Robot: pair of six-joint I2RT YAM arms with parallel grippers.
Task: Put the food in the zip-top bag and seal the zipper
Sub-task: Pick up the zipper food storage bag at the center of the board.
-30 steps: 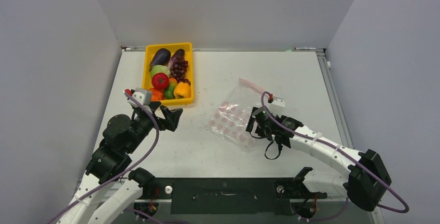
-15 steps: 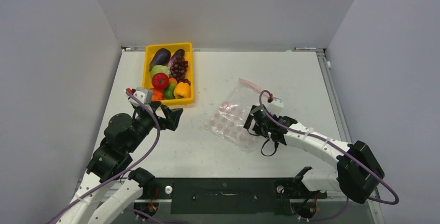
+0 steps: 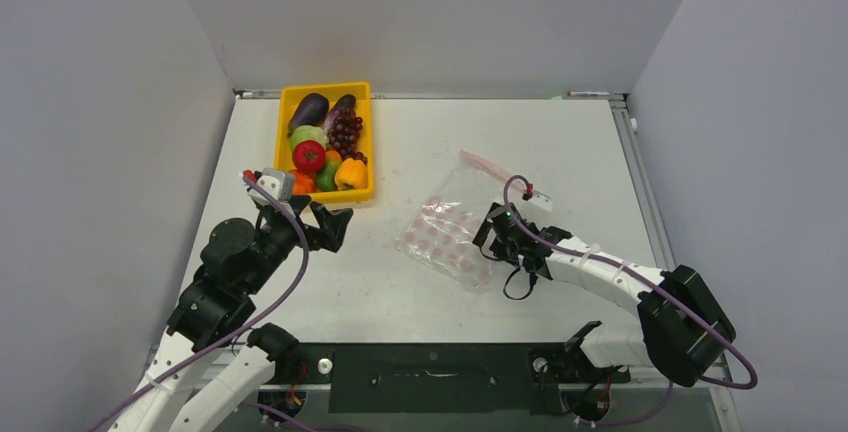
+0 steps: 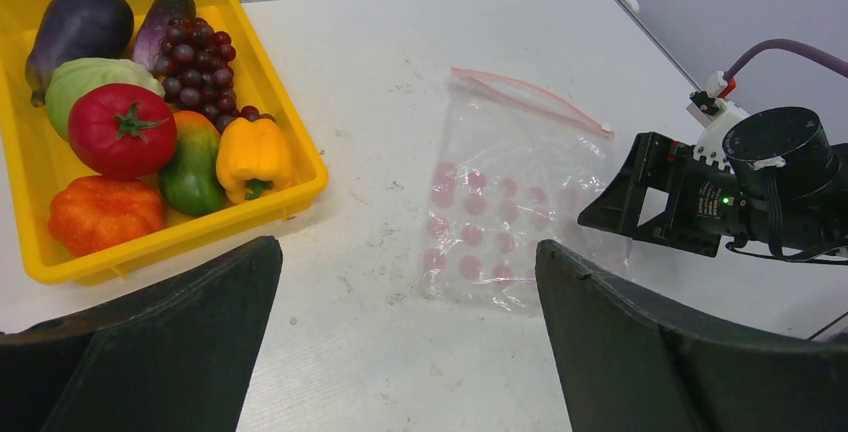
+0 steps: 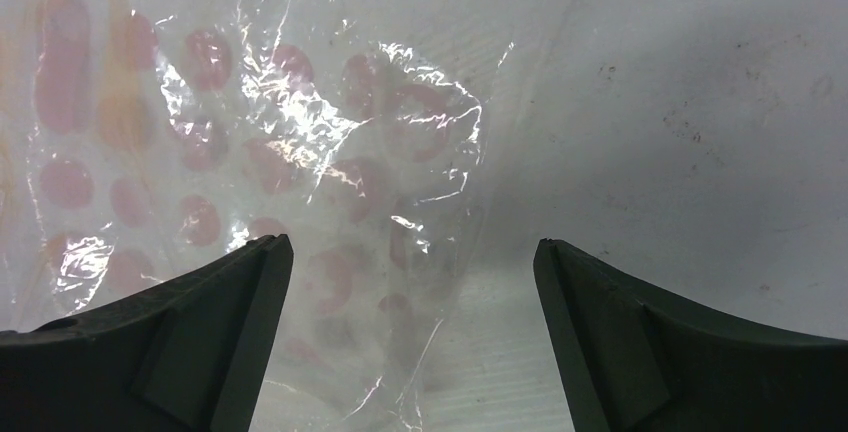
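The bag [image 3: 445, 232] lies flat mid-table, its long axis running from near-left to the zipper [image 3: 485, 163] at far-right. The right arm [image 3: 600, 274] is nearer, and its jaws, wide and empty, hang over the bag's near-right edge. The left arm [image 3: 235, 252], jaws also wide and empty, sits just near of the tray [image 3: 283, 112] at far left. The tray holds the food [image 3: 325, 147]: two eggplants [image 4: 78, 22], one grape bunch [image 4: 200, 62], one tomato [image 4: 120, 130], two peppers [image 4: 255, 157] and two green pieces [image 4: 90, 87]. There is one bag and one tray.

Bag [image 4: 500, 212]: pink dot print only; no legible txt.
Zipper [image 4: 530, 102]: plain pink strip; no txt or nos.
Tray [image 4: 190, 237]: plain yellow; no label/brand legible.
R arm [image 4: 775, 167]: green LED lit; no readable marking.
Overall: no readable txt in any view.
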